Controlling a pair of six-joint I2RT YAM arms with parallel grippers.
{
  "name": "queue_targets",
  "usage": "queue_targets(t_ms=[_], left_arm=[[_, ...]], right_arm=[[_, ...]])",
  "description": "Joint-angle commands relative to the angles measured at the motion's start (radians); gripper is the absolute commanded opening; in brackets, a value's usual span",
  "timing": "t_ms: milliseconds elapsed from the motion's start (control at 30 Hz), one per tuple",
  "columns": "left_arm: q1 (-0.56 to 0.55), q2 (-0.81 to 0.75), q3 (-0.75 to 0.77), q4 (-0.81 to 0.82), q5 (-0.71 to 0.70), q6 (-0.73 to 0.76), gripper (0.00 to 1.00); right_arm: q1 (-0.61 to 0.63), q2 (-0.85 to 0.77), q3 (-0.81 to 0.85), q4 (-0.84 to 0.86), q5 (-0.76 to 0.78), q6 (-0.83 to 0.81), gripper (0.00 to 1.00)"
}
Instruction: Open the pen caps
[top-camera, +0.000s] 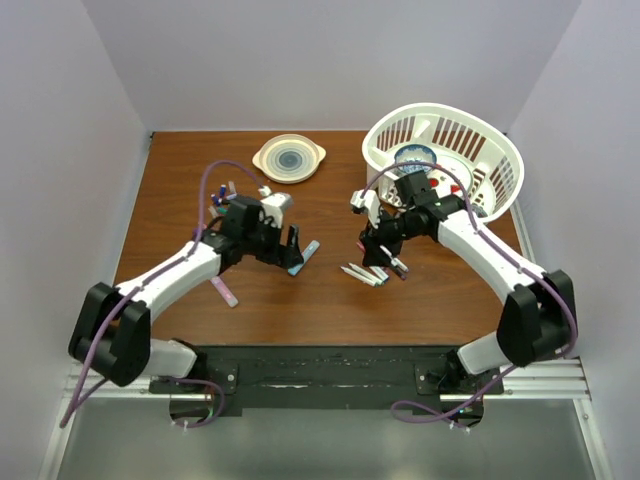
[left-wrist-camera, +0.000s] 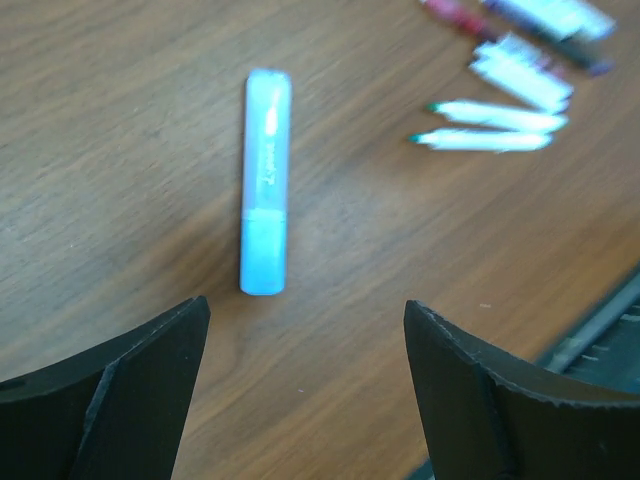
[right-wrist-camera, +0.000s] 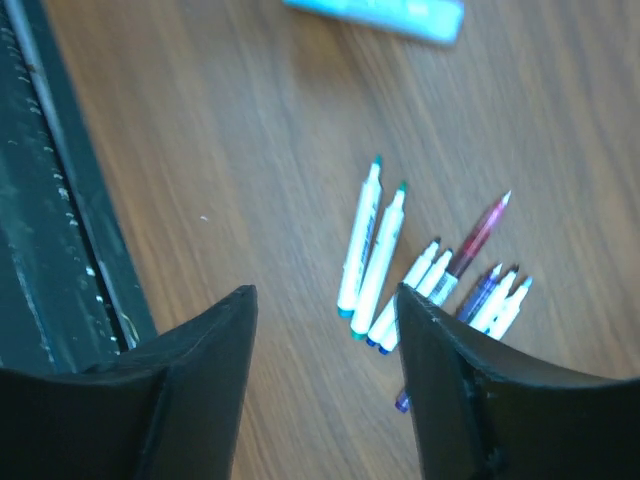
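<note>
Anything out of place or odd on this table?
The white basket at the back right is upright, sitting flat. The light blue pen lies alone, apart from the uncapped pens. No visible spill or damage.

both arms look alike. the left arm (top-camera: 175, 272) and the right arm (top-camera: 485, 250) have smooth white shells on the long parts and bulky matt black housings at the joints. a thin purple cable (top-camera: 213, 180) loops along each arm and trails past the black shoulder. a small white box (top-camera: 278, 201) sits at each wrist. the left gripper (top-camera: 292, 252) and the right gripper (top-camera: 378, 258) are black, with broad wedge-shaped fingers (left-wrist-camera: 500, 400); fine ridges run along one inner edge.
</note>
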Motion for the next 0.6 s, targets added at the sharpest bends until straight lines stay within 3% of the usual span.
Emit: queue_targets(t_ms=[0, 167, 467, 567], left_arm=[[-0.121, 0.079, 0.071, -0.089, -0.29, 0.062, 0.84], [-0.228, 0.229, 0.169, -0.135, -0.461, 0.075, 0.83], [-0.259, 0.402, 0.286, -0.206, -0.492, 0.095, 0.48], [-0.261, 0.424, 0.291, -0.216, -0.492, 0.093, 0.43]], right_arm=[[-0.002, -0.096, -0.029, 0.051, -0.138, -0.064, 0.68], [-0.004, -0.141, -0.07, 0.06, -0.193, -0.121, 0.73], [-0.004, -0.167, -0.083, 0.053, -0.234, -0.158, 0.72], [-0.004, -0.17, -0.081, 0.05, -0.239, -0.159, 0.72]])
